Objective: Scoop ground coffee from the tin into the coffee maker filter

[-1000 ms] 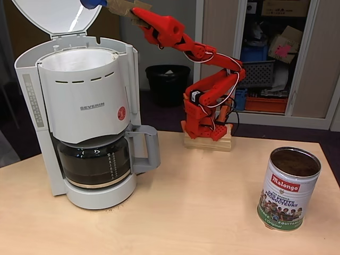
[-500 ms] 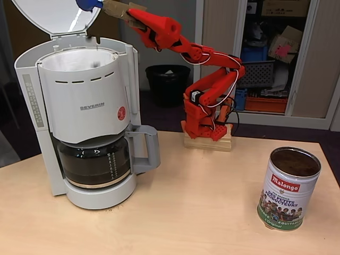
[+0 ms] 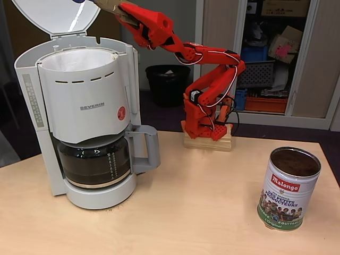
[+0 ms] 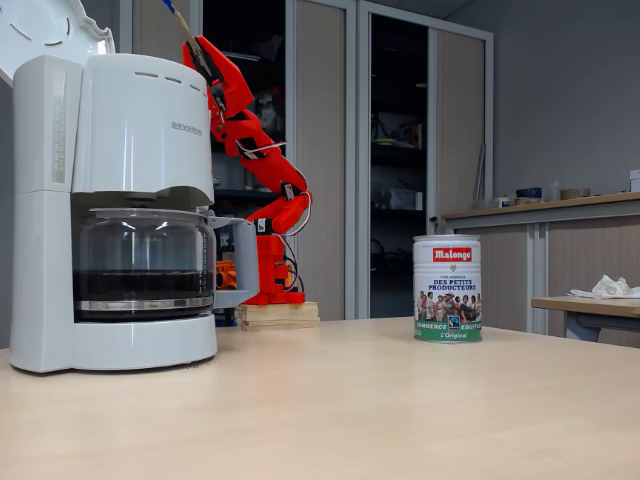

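Red arm's gripper, clamped on a brown scoop handle, has lifted up and left above the coffee maker filter near the table's left edge, probably emptied; Malongo tin stands front-right.

Tool tip & scoop cut off by top edge; jaw state unclear.
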